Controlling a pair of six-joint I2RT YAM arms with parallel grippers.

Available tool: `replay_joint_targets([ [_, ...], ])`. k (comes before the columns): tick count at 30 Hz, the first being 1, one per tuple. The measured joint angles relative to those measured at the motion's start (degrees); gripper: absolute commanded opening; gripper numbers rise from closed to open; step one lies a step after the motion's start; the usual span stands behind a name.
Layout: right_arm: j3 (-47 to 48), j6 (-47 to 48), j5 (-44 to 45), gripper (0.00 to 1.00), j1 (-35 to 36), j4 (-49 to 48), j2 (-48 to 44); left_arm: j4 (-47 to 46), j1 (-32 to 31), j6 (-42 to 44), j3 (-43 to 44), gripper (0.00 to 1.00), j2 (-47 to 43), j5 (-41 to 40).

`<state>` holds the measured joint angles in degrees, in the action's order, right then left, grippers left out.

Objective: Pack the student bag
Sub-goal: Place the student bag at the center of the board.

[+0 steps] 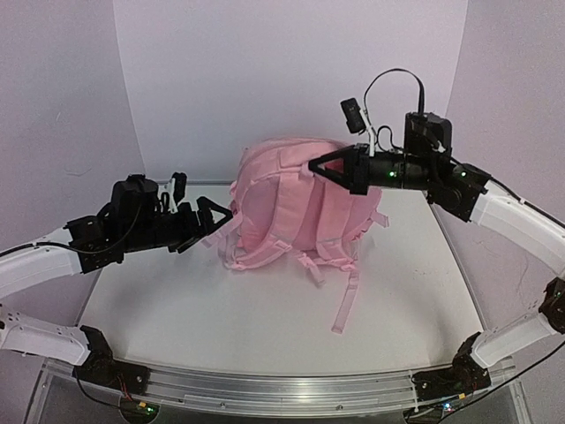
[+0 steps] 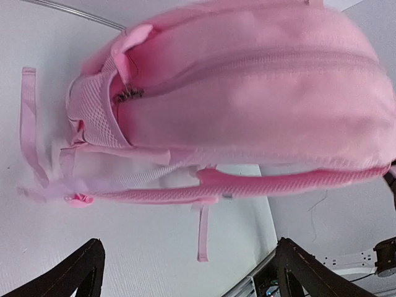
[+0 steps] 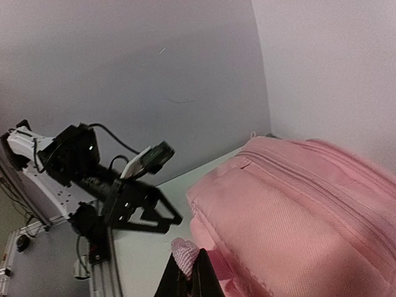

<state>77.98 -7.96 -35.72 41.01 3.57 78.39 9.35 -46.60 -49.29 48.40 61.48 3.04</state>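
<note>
Student bag (image 1: 291,208): stands upright at the middle of the table (image 1: 177,309), back panel and shoulder straps (image 1: 281,221) turned to six o'clock. Main zip (image 2: 260,62) looks run shut along all the length that shows, with the pull (image 2: 128,94) parked at one end. Contents hidden, so cannot tell what is inside. Judged from that: packing near done, with little left beyond letting go and perhaps laying the bag down. Nothing loose seen waiting to go in.

At the bag's one o'clock, right gripper (image 1: 311,166): jaws pinched narrow on a pink mesh tab at the top. At nine o'clock, just beside the bag but apart from it, left gripper (image 1: 216,215): jaws spread wide, holding nothing.

Count: one bag, two shoulder straps, one long strap tail (image 1: 346,305) trailing toward five o'clock, two grippers.
</note>
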Motion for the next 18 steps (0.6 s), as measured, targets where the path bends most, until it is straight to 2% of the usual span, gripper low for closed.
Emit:
replay_joint_targets([
  [8, -8.34, -2.08, -3.82, 0.0, 3.86, -2.91, -0.06, 8.42, 0.1, -0.89, -0.43, 0.99, -1.66, -6.18],
  [15, -13.69, 2.34, -4.57, 0.0, 7.49, -5.36, 4.19, 12.33, 0.12, -1.82, 1.76, 1.0, 3.68, -9.88],
  [18, -13.69, 2.74, -4.59, 0.33, 8.42, -4.05, 10.12, 13.6, 0.86, -2.93, 1.95, 1.0, 4.13, -11.14],
])
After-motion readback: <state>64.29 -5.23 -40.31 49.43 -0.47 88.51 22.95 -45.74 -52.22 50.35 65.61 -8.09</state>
